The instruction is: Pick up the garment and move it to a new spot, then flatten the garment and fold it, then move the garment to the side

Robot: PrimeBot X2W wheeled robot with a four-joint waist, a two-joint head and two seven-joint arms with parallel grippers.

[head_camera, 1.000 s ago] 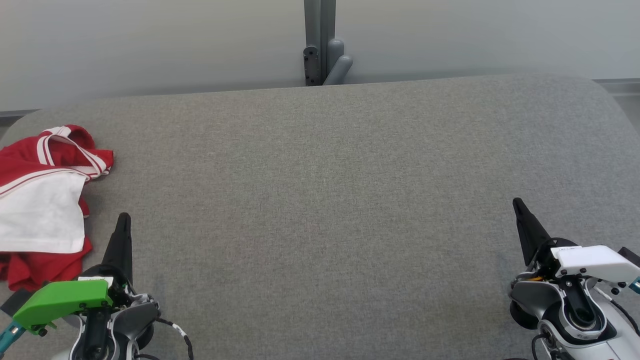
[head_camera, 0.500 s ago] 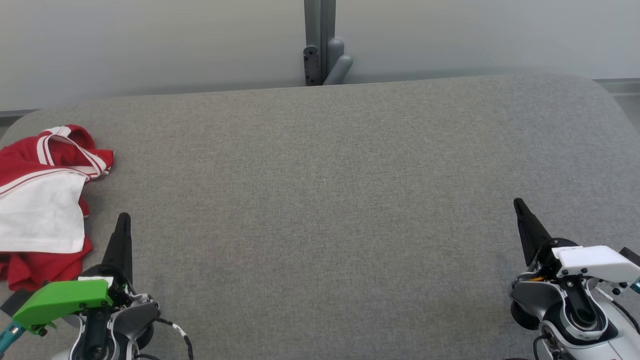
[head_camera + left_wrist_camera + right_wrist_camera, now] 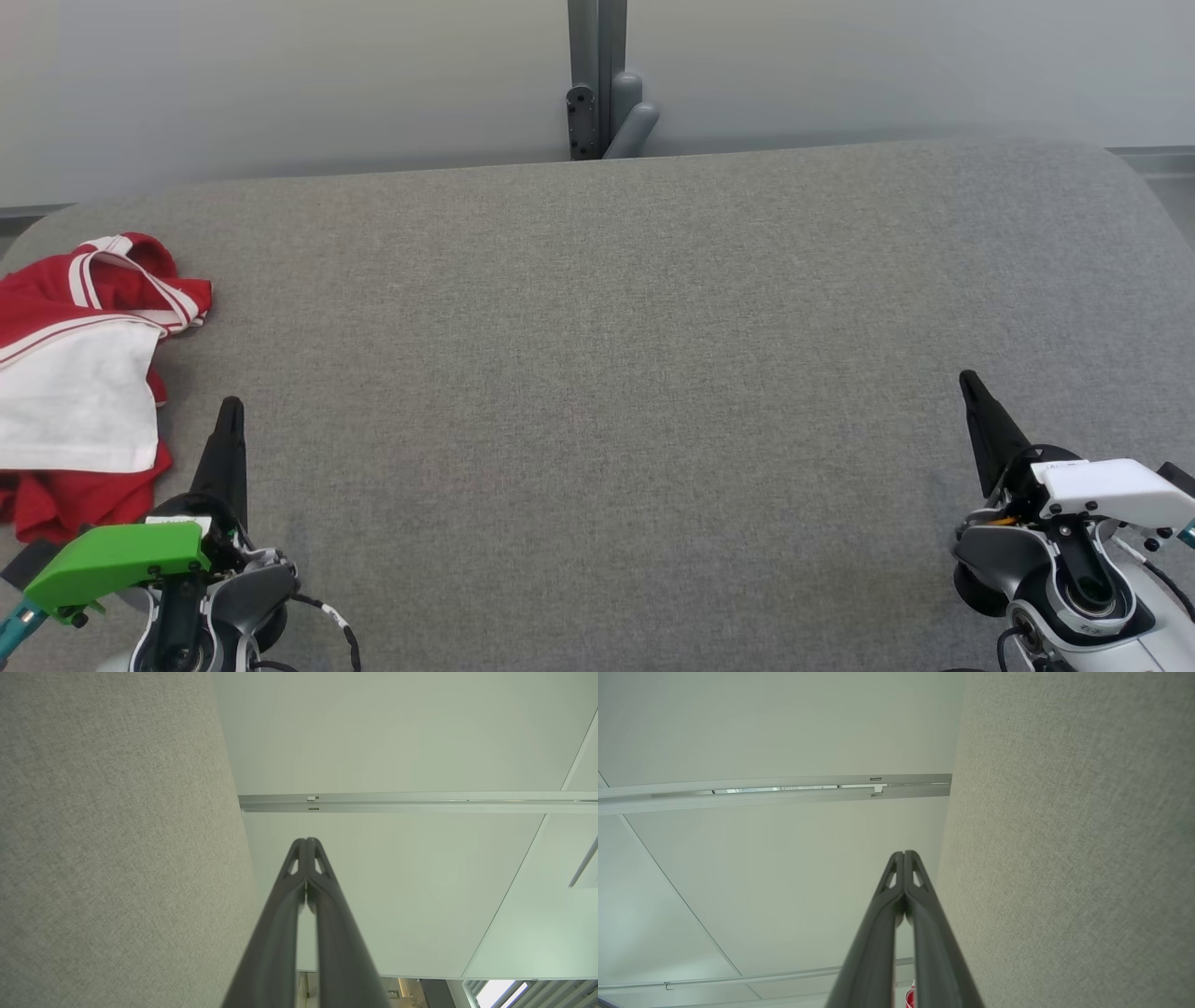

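Garment [image 3: 79, 392] crumpled far left; both pincers closed, empty.

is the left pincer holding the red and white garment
No, the left pincer is shut and empty, apart from the crumpled red and white garment beside it.
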